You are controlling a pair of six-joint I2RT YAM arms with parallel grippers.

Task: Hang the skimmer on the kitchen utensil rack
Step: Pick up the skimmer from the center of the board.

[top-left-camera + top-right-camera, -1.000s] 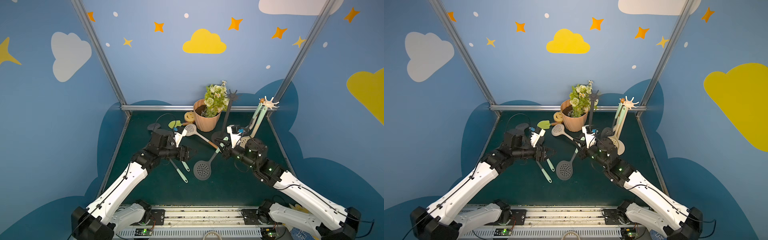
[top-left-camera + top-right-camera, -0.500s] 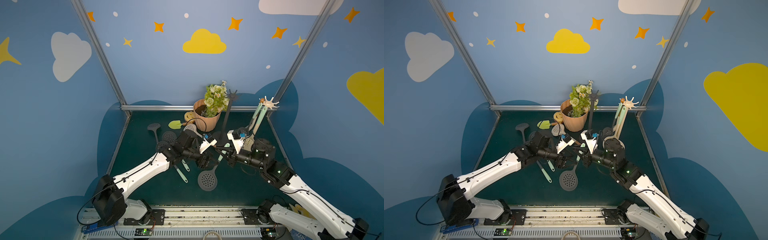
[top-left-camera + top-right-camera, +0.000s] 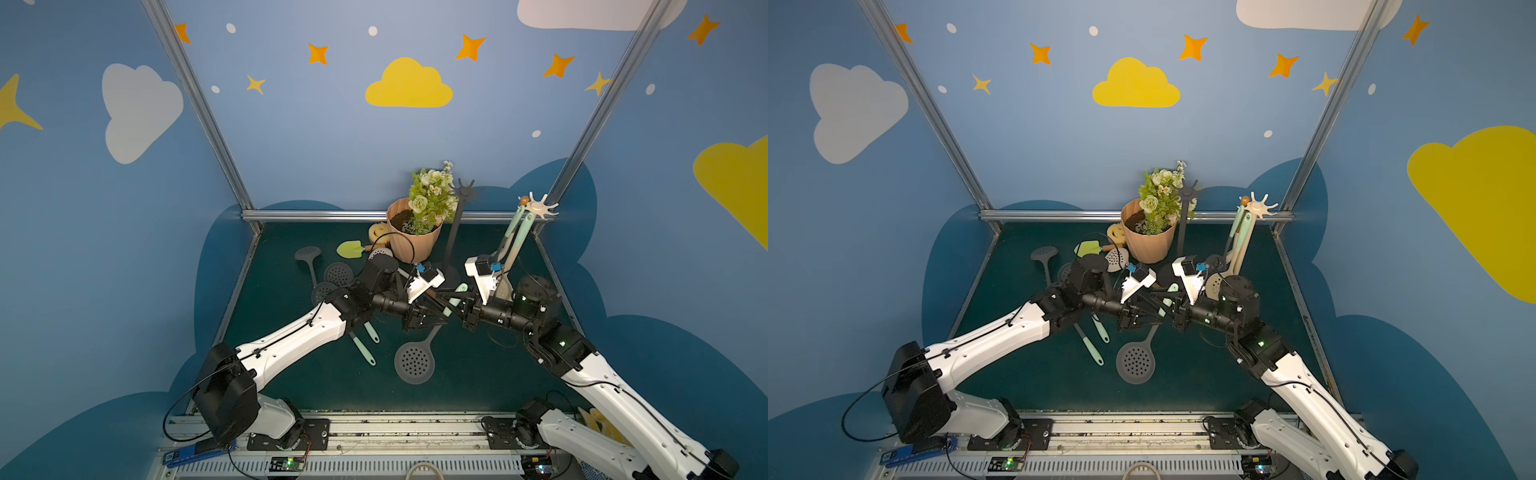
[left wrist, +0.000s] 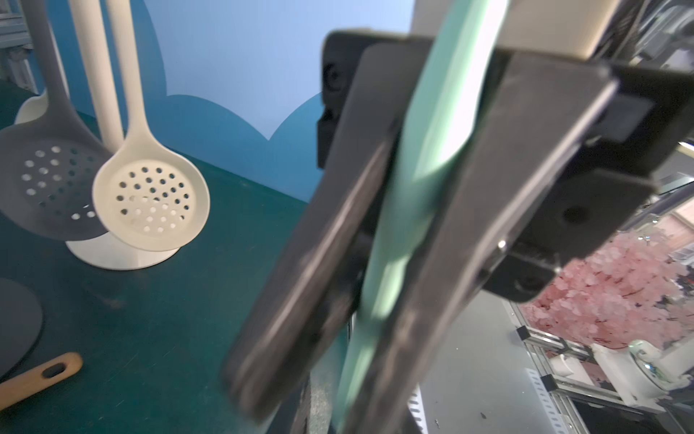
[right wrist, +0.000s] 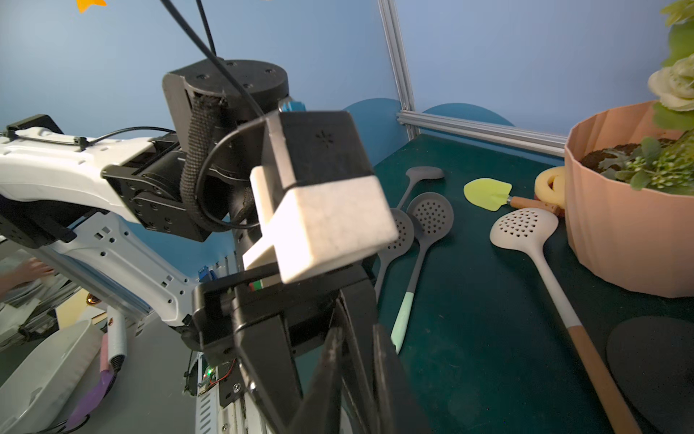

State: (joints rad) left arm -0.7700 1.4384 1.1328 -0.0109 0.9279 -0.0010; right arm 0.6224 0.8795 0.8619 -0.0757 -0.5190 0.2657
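The skimmer, a grey perforated head [image 3: 414, 365] [image 3: 1136, 365] on a mint handle [image 4: 432, 150], hangs head-down above the green mat. My right gripper [image 3: 456, 311] [image 3: 1170, 311] is shut on the handle. In the left wrist view its dark fingers [image 4: 469, 225] clamp the mint strip. My left gripper [image 3: 436, 318] [image 3: 1154, 316] faces it, with fingers close on either side of the same handle. Motion blur hides whether they press it. A dark kitchen utensil rack [image 3: 465, 193] stands bare behind. A cream rack [image 3: 538, 208] carries hung skimmers.
A peach flower pot [image 3: 413, 245] stands at the back centre beside a yellow sponge [image 3: 376, 230] and a green trowel [image 3: 349, 249]. Several grey skimmers [image 3: 338, 272] lie at the left. A wood-handled one [image 5: 525, 229] lies by the pot. The dark rack's round base [image 5: 653, 360] sits close by.
My left arm swung in from the left to the skimmer's handle, and its jaws narrowed around it. The right gripper kept its hold, and the skimmer head shifted slightly toward the front.
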